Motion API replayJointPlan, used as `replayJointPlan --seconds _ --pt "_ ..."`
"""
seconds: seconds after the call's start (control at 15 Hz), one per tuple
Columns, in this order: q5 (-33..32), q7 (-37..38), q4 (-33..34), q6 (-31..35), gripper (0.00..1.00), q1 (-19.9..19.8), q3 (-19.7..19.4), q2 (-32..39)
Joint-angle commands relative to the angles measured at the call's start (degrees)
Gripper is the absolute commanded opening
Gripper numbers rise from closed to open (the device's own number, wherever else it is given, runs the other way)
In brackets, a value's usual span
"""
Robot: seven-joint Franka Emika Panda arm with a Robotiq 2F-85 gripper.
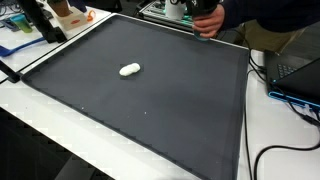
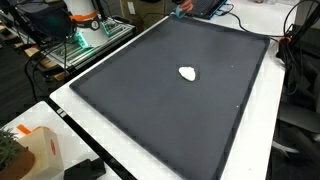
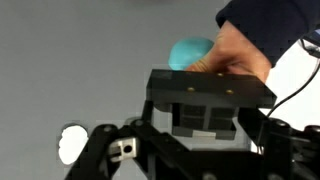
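My gripper (image 3: 210,100) fills the middle of the wrist view, its two fingertips wide apart with nothing between them. In an exterior view it (image 1: 203,22) hangs over the far edge of a dark mat (image 1: 150,110). Just beyond it a person's hand (image 3: 238,50) holds a round teal object (image 3: 190,52), close to the fingertips but apart from them. The teal object also shows at the mat's far edge in an exterior view (image 2: 181,5). A small white oval object (image 1: 130,69) lies alone near the middle of the mat, seen in both exterior views (image 2: 187,73) and low left in the wrist view (image 3: 72,143).
The mat (image 2: 170,100) covers most of a white table (image 1: 30,110). The person's dark-sleeved arm (image 1: 262,14) reaches in at the back. A laptop and cables (image 1: 295,80) lie beside the mat. A wire rack with equipment (image 2: 85,35) and an orange-and-white carton (image 2: 40,150) stand near the table.
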Motion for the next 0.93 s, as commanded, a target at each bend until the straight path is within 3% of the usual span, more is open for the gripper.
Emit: replayJointPlan --seconds 0.0,0.13,0.27,0.33,0.4,0.47,0.6,0.67,0.73,0.8,0.87 --pt "1.8 -2.0 0.3 -2.1 0.63 -1.9 1.3 -0.4" --pt "1.8 -2.1 0.4 -2.3 0.49 -2.2 1.5 -0.4" --pt "1.8 -2.2 0.6 -2.5 0.45 -2.5 1.6 -0.4" --pt "1.8 -2.3 0.7 -2.5 0.35 -2.7 1.6 -0.4" --pt "1.7 -2.1 0.9 -2.6 0.35 -2.8 1.7 -0.4" --pt "1.8 -2.0 0.9 -2.8 0.44 -2.9 1.8 -0.4" --pt "1.8 -1.8 1.0 -2.7 0.85 -2.9 1.9 -0.4" --pt "1.9 -1.8 1.0 -2.7 0.91 -3.0 2.0 -0.4" --pt "1.8 -1.7 1.1 -2.6 0.78 -3.0 2.1 -0.4" --pt "1.6 -1.6 1.0 -2.6 0.53 -3.1 2.2 -0.5" --pt "1.7 -1.7 1.0 -2.5 0.53 -3.1 2.2 -0.5"
